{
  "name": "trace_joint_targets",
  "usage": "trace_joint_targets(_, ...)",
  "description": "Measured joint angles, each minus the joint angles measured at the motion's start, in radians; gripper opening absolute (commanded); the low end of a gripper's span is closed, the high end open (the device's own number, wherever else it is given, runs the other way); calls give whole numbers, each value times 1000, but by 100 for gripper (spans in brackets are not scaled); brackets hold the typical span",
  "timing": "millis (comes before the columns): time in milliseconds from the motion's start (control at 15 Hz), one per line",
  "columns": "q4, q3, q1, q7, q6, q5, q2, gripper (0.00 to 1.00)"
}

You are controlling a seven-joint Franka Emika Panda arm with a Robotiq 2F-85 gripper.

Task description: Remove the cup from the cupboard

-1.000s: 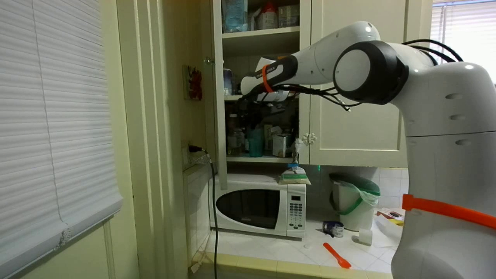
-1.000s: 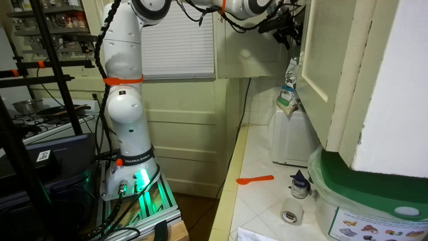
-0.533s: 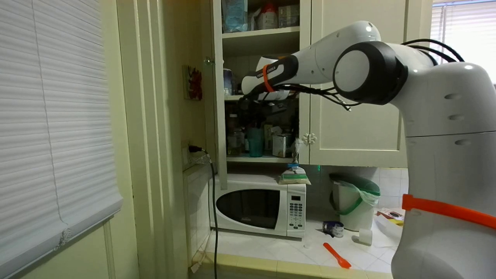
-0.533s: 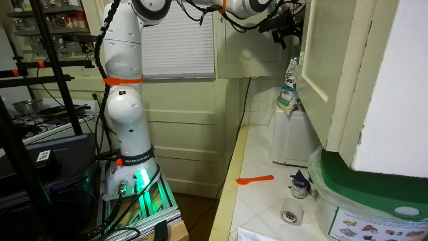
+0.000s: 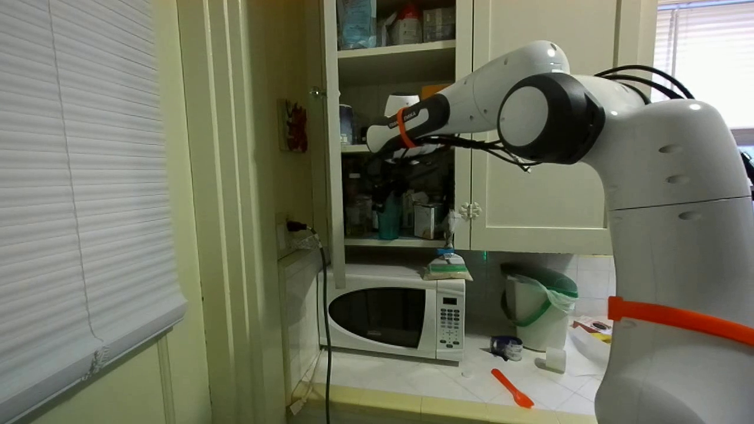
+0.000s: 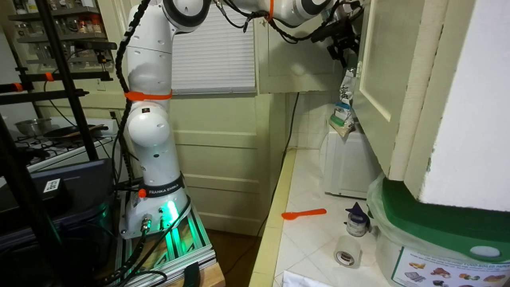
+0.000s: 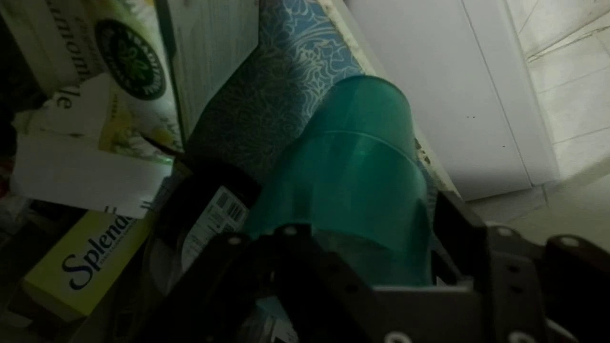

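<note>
The cup (image 5: 389, 224), a teal-green tumbler, stands on the lowest shelf of the cream cupboard (image 5: 464, 35), whose door is open. In the wrist view the cup (image 7: 357, 190) fills the space between the fingers of my gripper (image 7: 374, 216). A gap shows between the cup and the right finger. The left finger overlaps the cup's near part; I cannot tell whether it is inside or outside the rim. In both exterior views my gripper (image 5: 387, 201) points down inside the cupboard opening; it is dark in the other picture too (image 6: 338, 56). The fingers are apart.
A tea box (image 7: 138, 62), a yellow Splenda box (image 7: 86, 262) and a dark jar (image 7: 214, 205) crowd beside the cup. The shelf's front edge (image 7: 424, 157) is close by. The white microwave (image 5: 400, 280) is below, with a bag (image 5: 447, 268) on top. The open door (image 5: 333, 147) stands at the side.
The arm has moved slightly and the gripper has come down, tilting more downward, so its fingers now overlap the cup's upper part. The cup looks unmoved.
</note>
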Motion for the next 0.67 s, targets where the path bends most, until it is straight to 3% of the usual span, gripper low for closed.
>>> trace_joint_targets(333, 10, 2, 3, 0, 0, -15, 9, 2)
trace_joint_targets(667, 11, 3, 4, -2, 0, -22, 11, 2)
